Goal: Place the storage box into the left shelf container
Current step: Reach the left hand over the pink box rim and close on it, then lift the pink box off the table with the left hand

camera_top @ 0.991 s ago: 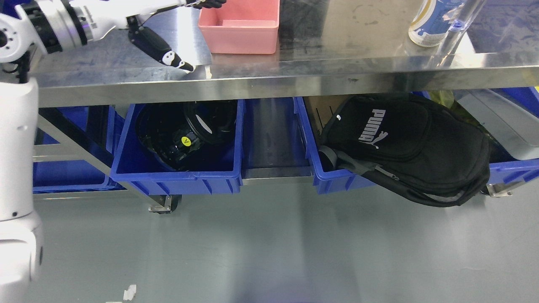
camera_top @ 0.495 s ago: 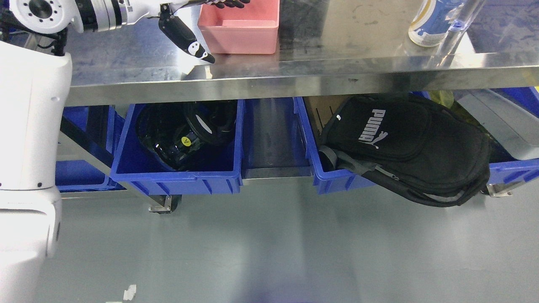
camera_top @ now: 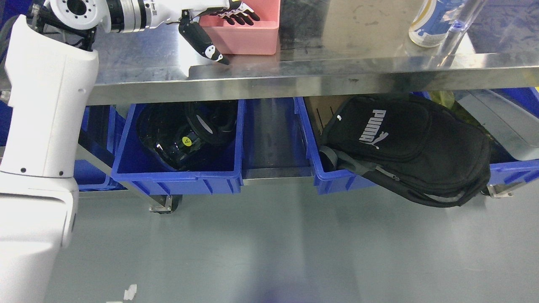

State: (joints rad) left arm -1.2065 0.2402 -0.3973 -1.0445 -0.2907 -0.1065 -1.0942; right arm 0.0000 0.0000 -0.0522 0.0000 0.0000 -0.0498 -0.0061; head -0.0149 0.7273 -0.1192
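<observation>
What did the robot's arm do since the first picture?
The left hand slid right along the steel table to the pink box. Its fingers now reach over the box's left wall and the thumb sits outside it, but the box is not lifted. The box, bottle, blue bin and backpack stayed put.

pink storage box (camera_top: pixel 248 35) upright on steel tabletop (camera_top: pixel 337 46), open-topped
</observation>
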